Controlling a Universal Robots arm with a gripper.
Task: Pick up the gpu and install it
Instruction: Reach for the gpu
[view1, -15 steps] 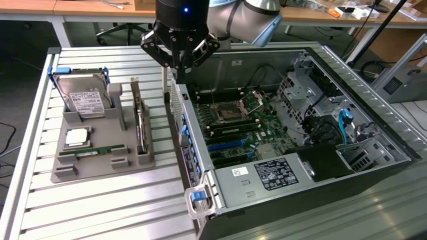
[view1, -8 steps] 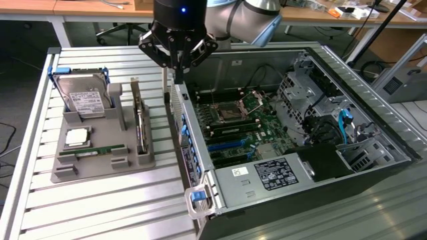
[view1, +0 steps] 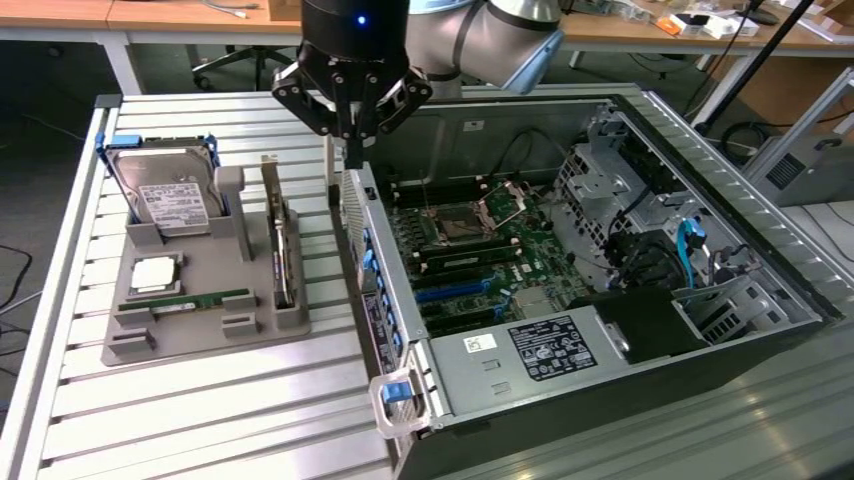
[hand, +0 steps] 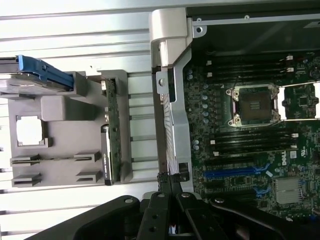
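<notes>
While the slatted table (view1: 200, 420) carries the open computer case (view1: 747, 330) and the grey tray (view1: 200, 340) beside it, the gpu (view1: 276, 235) stands on edge in a tray slot, and my gripper (view1: 350, 135) hangs over the case wall nearest the tray, fingers pressed together, holding nothing.

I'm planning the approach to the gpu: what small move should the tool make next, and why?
Probably shift toward the exterior view's left, over the gpu. The tool is shut and empty above the computer case wall, while the gpu stands on edge in the gray tray, untouched.
</notes>
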